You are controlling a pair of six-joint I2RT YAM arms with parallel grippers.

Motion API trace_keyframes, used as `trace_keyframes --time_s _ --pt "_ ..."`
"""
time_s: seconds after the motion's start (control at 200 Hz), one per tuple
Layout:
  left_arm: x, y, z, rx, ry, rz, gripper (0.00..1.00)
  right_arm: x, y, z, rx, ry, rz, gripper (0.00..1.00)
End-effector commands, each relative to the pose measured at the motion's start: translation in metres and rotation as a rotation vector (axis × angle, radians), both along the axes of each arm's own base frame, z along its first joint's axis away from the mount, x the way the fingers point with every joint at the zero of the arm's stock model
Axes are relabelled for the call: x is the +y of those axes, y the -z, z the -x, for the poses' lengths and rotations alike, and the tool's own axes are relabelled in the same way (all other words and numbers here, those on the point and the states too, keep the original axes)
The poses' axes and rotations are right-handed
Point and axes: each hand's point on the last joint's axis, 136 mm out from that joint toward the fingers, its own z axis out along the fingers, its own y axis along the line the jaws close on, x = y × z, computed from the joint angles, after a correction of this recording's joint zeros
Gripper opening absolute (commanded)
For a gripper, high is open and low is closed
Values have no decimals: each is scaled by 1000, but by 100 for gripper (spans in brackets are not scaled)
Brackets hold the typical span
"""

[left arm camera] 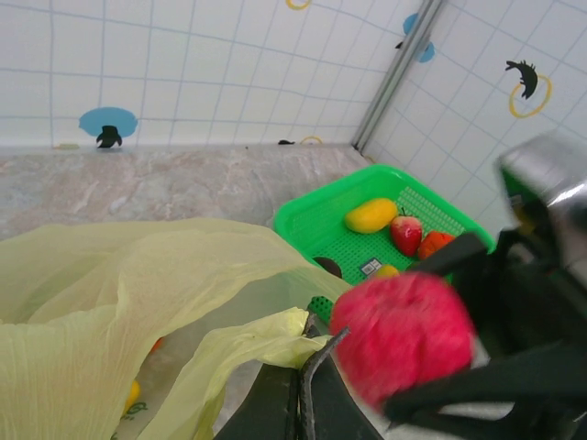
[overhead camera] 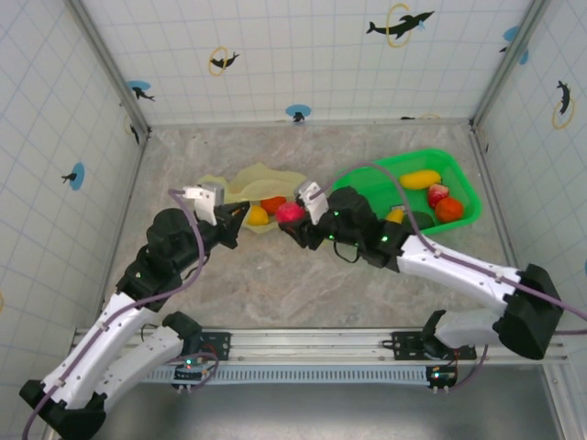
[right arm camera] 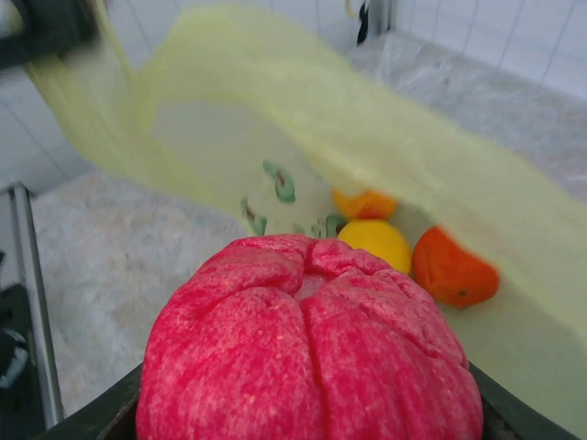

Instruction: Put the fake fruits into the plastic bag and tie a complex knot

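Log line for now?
left gripper: shut on plastic bag | right gripper: shut on pink-red fruit, at bag mouth | bagged: three fruits

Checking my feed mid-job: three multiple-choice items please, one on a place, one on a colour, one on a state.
1. The basket's long fruit is: A yellow; B purple; C white.
2. The pink-red fruit is: A in the basket; B in the right tool; C on the table.
3. The left tool is: A open; B shut on the plastic bag; C holding a fruit.
Key: A, it shows yellow; B, that tool grips it beside the bag mouth; B, film is pinched between its fingers.
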Motion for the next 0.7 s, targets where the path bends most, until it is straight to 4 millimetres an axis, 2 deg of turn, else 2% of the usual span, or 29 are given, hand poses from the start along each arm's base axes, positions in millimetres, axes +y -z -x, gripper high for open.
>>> trace_keyframes --time_s 0.0,0.1,0.26,0.425,0.46,0.57,0.696 --pt "8 -5 0 -1 -35 12 0 10 27 -13 -20 42 29 56" --pt "9 -3 2 4 -34 10 0 27 38 -29 -26 82 43 57" --pt "11 -3 4 3 -38 12 0 50 52 -75 -45 206 66 57" --pt "13 -9 3 -6 -47 10 0 89 57 -110 -19 223 22 60" --pt "13 -10 3 -7 -50 7 0 96 66 -118 -12 232 36 61" --pt "13 -13 2 -13 -52 6 0 116 73 -138 -3 244 42 63" --pt "13 -11 0 -9 -59 -2 0 125 90 -163 21 299 61 63"
